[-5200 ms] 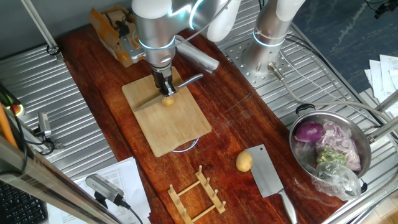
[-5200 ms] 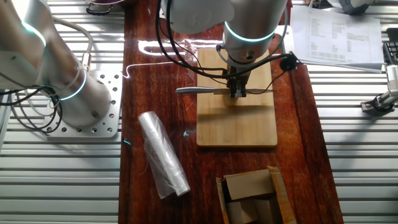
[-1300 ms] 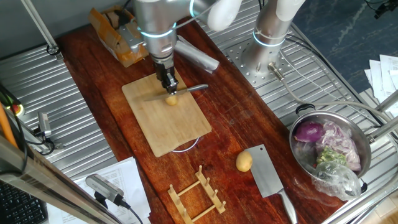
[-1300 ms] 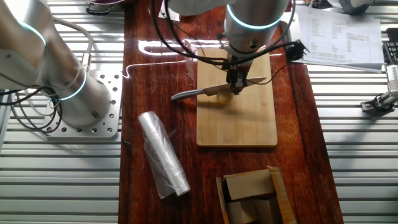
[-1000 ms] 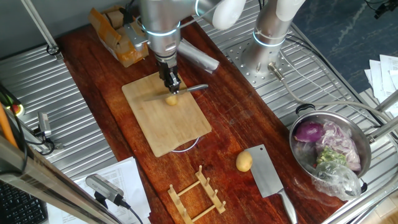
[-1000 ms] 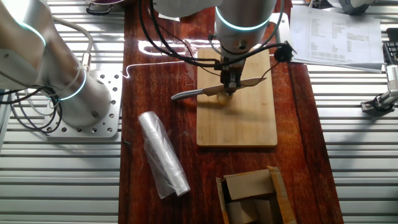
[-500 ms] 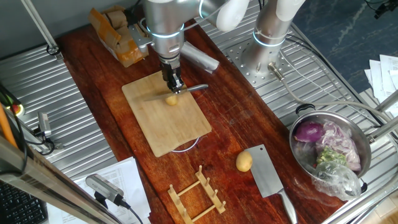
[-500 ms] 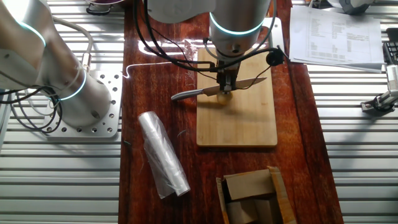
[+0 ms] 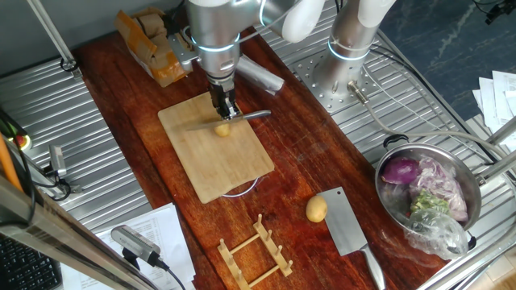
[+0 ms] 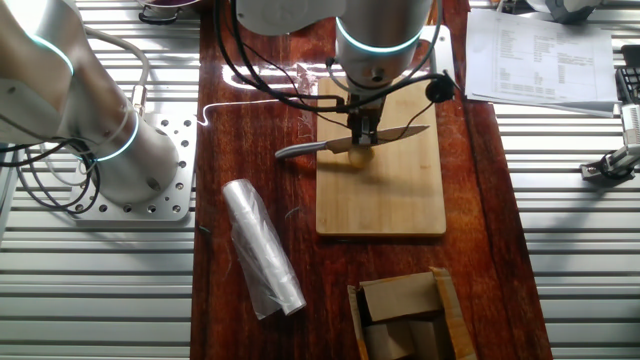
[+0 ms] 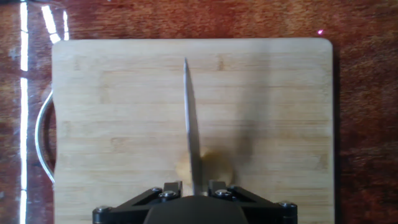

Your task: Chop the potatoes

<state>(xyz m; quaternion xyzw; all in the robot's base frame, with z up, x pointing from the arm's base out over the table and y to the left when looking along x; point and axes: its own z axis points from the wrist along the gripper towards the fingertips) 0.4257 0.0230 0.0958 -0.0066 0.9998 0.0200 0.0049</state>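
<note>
My gripper [image 9: 228,111] is shut on a kitchen knife [image 9: 242,117] and holds it level just over the bamboo cutting board [image 9: 230,165]. A small yellow potato [image 9: 221,130] lies on the board right under the blade. In the other fixed view the gripper [image 10: 365,135] grips the knife [image 10: 400,134] near its middle, above the potato [image 10: 362,156]. In the hand view the blade [image 11: 189,118] runs edge-on away from my gripper [image 11: 194,185] across the potato [image 11: 211,167]. A second whole potato [image 9: 316,209] rests on the table beside a cleaver [image 9: 348,227].
A steel bowl [image 9: 393,211] at the right holds a purple onion [image 9: 401,171] and scraps. A wooden rack [image 9: 254,250] lies near the front edge. A roll of plastic film [image 10: 262,250] and a cardboard box [image 10: 405,315] sit beside the board. A second arm's base [image 9: 347,48] stands behind.
Five seconds ago the knife sat lower against the potato; it has since come up. Over the last second my wrist drifted slightly along the knife, while knife and potato barely moved.
</note>
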